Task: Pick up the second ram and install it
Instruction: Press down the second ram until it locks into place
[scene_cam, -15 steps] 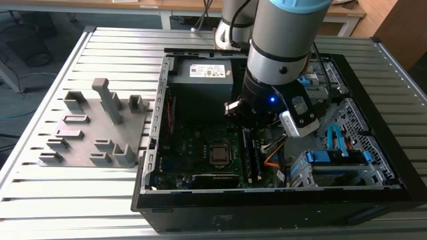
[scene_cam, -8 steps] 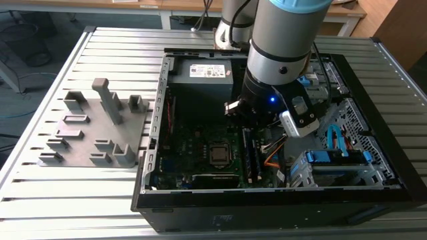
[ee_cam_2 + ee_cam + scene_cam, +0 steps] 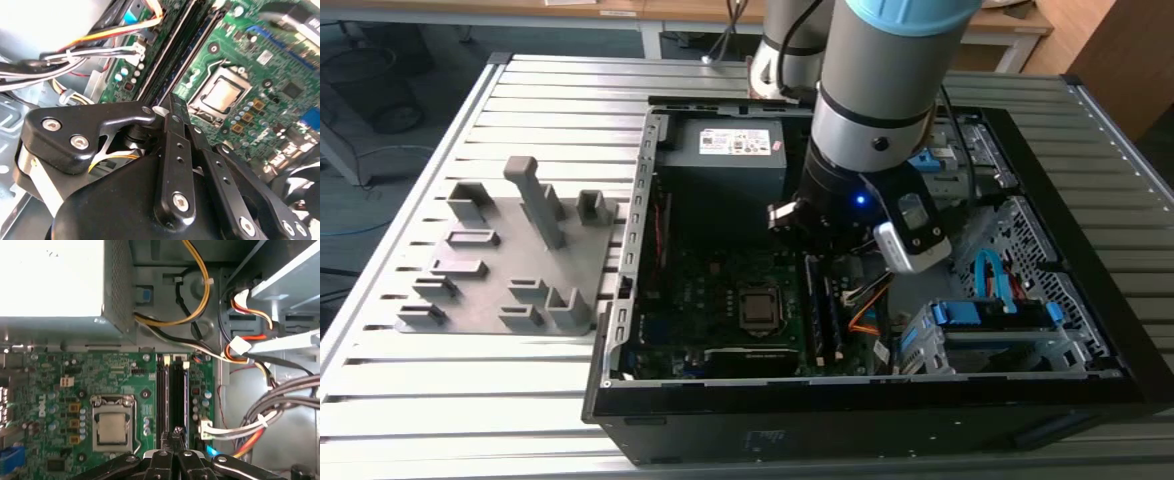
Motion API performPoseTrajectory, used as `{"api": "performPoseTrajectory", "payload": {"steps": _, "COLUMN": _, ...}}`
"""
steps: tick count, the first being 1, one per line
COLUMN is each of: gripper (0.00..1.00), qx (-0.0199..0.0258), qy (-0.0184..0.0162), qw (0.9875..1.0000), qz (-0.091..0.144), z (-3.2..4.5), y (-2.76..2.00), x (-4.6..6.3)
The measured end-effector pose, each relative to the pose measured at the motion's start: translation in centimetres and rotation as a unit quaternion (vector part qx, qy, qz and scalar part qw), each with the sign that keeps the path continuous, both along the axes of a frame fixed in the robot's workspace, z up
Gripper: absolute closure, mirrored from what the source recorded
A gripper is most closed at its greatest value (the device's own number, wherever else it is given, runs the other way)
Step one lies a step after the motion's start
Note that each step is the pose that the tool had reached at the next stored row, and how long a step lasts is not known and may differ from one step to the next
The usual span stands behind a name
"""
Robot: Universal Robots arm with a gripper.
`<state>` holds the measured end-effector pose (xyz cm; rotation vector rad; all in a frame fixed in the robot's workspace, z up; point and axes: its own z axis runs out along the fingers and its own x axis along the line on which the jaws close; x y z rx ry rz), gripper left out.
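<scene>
The gripper [image 3: 176,436], fingers together, is pressing on the long, thin, dark memory stick [image 3: 161,395] standing edge-on directly below in its motherboard slot.

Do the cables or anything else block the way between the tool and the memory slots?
Nothing visible does. The tool is right at the memory slots on the motherboard. The cables run beside the slots, not across them.

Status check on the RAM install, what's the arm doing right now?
Pincer low over the motherboard, fingers together above the RAM slots. Second RAM stick seems seated in a slot, hard to confirm. Cable bundle beside the slots, not blocking.
</scene>
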<state>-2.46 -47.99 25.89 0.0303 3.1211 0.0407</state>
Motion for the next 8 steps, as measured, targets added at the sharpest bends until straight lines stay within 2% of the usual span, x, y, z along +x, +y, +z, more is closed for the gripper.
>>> {"api": "performPoseTrajectory", "payload": {"steps": 8, "gripper": 0.9, "qx": -0.0001, "qy": 0.0, "qw": 1.0, "qz": 0.0, "z": -1.45, "y": 2.13, "x": 0.0}}
